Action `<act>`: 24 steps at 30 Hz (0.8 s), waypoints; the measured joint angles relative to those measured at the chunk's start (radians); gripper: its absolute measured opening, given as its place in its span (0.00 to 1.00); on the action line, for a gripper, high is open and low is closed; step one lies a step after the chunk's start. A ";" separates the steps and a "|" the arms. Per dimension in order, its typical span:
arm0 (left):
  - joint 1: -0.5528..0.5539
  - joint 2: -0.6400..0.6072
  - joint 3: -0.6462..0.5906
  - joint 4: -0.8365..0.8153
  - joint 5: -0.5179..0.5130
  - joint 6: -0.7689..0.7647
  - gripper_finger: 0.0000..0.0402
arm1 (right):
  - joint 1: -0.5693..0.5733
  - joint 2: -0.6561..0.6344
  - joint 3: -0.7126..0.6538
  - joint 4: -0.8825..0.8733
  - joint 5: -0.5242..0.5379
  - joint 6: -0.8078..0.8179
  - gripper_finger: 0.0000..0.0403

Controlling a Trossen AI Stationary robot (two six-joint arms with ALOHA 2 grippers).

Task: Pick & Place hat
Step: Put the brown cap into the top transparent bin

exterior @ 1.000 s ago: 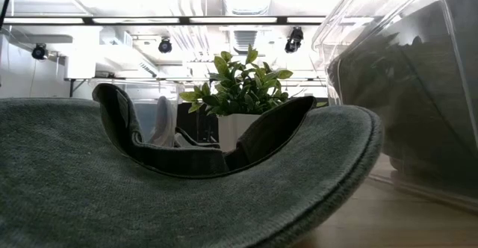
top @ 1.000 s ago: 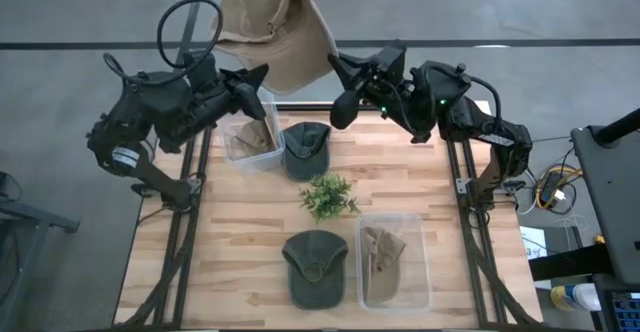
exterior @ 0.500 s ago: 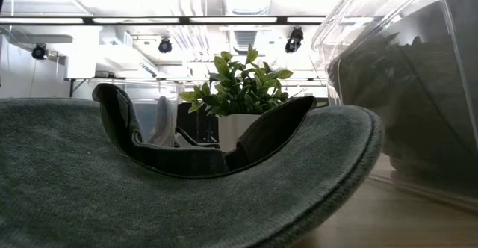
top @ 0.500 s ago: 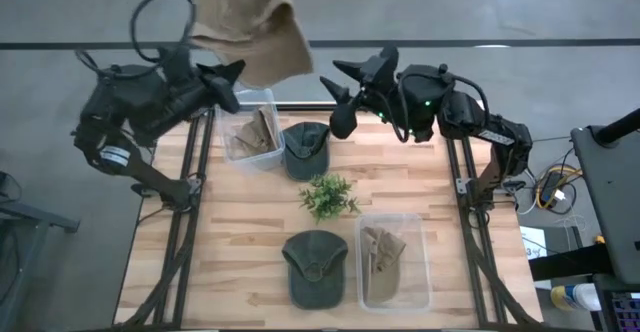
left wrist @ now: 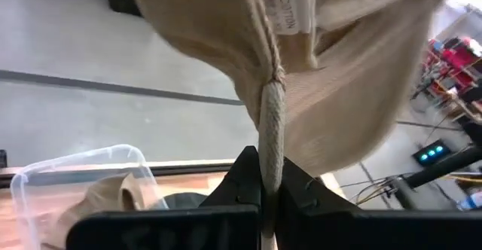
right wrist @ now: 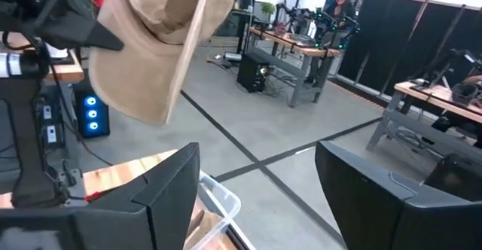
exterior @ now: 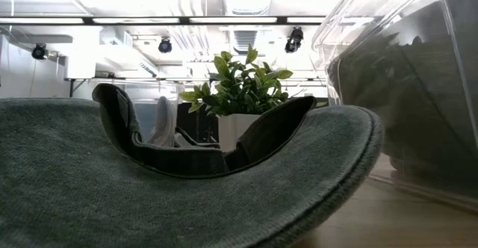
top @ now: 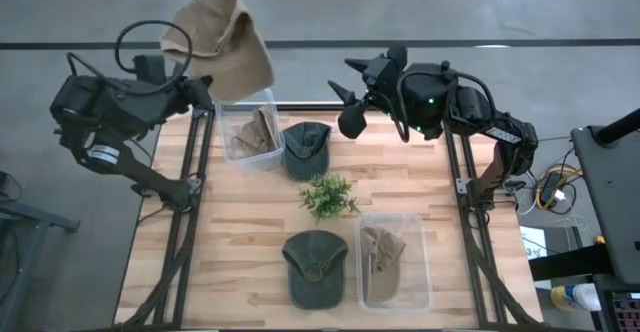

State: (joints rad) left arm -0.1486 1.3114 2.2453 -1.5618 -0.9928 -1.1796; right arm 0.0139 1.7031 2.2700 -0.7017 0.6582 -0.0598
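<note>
A tan hat (top: 218, 50) hangs in the air beyond the table's far left corner, with my left gripper (top: 207, 89) shut on it. In the left wrist view the hat (left wrist: 346, 77) fills the frame above the fingers. My right gripper (top: 347, 94) stands open over the table's far edge, to the right of the hat and apart from it. The right wrist view shows the hat (right wrist: 154, 50) well ahead of its spread fingers (right wrist: 169, 193). My left gripper pinches the hat's stitched brim edge (left wrist: 271, 141) between its two fingers. The fingers come roughly level from the table's left side. The hat is lifted clear of the table, its crown and brim spreading out beyond the fingers.
On the table stand a clear bin (top: 252, 132) with tan cloth at far left, a green cap (top: 305, 150) beside it, a small plant (top: 327, 194) in the middle, a second green cap (top: 316, 268) near the front, and a clear bin (top: 393, 260) at near right.
My left gripper has carried the tan hat toward the table's left and a little down, turning as it went. The hat, which was against my right gripper's fingers, now hangs well apart from them. My right gripper has stayed near the far edge.
</note>
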 joint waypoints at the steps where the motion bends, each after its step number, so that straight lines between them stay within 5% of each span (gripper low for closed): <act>1: 0.000 -0.006 -0.015 0.008 0.003 0.012 0.01 | 0.000 0.000 0.000 0.000 -0.001 0.000 0.64; 24: 0.098 -0.028 -0.650 -0.008 0.170 -0.360 0.01 | 0.007 0.000 0.000 -0.028 -0.012 0.040 0.63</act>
State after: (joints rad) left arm -0.0503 1.2836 1.5954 -1.5697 -0.8232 -1.5400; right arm 0.0204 1.7031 2.2700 -0.7296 0.6460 -0.0194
